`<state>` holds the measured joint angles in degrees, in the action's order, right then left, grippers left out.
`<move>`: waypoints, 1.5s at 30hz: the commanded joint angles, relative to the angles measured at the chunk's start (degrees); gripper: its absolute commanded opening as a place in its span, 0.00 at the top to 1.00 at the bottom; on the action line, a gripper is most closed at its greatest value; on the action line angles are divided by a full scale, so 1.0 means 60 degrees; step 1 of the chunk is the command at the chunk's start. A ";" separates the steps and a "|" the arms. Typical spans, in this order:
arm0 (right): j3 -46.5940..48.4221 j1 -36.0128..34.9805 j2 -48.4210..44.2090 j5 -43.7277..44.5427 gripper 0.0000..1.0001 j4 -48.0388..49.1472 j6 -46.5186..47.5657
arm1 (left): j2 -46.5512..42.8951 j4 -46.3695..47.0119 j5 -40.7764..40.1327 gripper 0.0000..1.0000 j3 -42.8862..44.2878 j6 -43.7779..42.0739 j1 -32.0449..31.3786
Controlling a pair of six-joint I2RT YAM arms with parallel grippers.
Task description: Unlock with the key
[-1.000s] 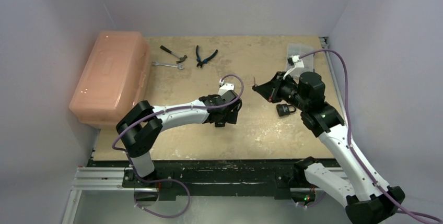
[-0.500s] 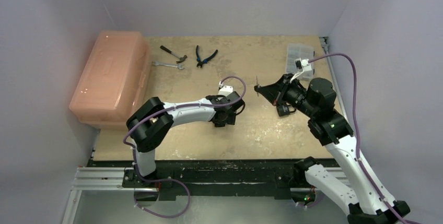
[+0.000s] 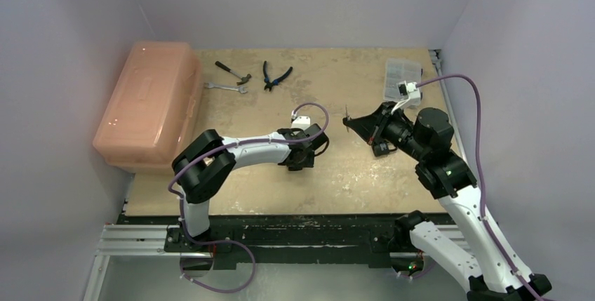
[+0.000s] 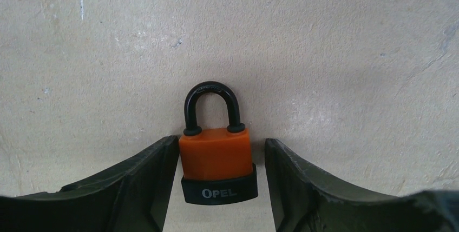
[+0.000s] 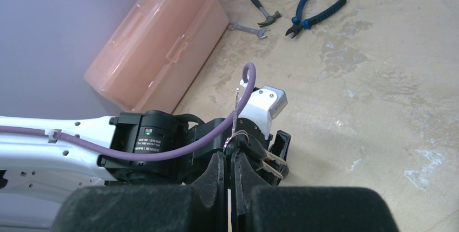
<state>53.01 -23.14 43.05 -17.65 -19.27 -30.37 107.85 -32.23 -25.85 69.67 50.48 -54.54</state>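
Note:
An orange padlock [image 4: 216, 156] with a black base marked OPEL and a black shackle lies flat on the table. My left gripper [image 4: 221, 183] is open around it. The left finger [image 4: 146, 178] touches the lock's side, and the right finger [image 4: 292, 178] stands a small gap away. In the top view the left gripper [image 3: 305, 155] hides the lock. My right gripper [image 5: 233, 159] is shut on a key [image 5: 236, 107] whose blade sticks out past the fingertips. Spare keys [image 5: 270, 161] hang from its ring. In the top view the right gripper [image 3: 353, 123] hovers right of the left gripper.
A pink plastic toolbox [image 3: 147, 104] stands at the left. A hammer [image 3: 233, 71], a wrench [image 3: 226, 88] and pliers [image 3: 276, 76] lie at the back. A clear case [image 3: 401, 76] is at the back right. A black padlock [image 3: 381, 148] lies under the right arm.
The right arm has lifted and swung right, keeping the key near the same spot. The left arm's elbow moved right while its gripper stayed over the orange padlock.

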 commanded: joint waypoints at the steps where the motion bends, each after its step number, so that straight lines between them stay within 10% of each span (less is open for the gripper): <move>1: -0.0047 0.0003 -0.0152 -0.0135 1.00 0.0204 0.0165 | 0.0138 -0.0134 -0.0116 0.38 0.0214 0.0337 0.0118; 7: -0.0061 0.0003 -0.0173 -0.0171 1.00 0.0215 0.0142 | 0.0243 -0.0144 -0.0081 0.45 0.0118 0.0467 0.0126; 14: -0.0088 0.0003 -0.0223 -0.0120 1.00 0.0188 0.0154 | 0.0229 0.0546 0.0344 1.00 -0.0199 0.0324 0.0167; 45: -0.0800 -0.0026 0.0238 -0.1684 1.00 0.0867 -0.0355 | -0.4996 0.2973 -0.0207 1.00 -0.2441 0.2892 0.1126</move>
<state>48.99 -23.14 43.16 -22.68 -17.23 -31.29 81.80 -17.30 -26.24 55.35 63.40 -49.36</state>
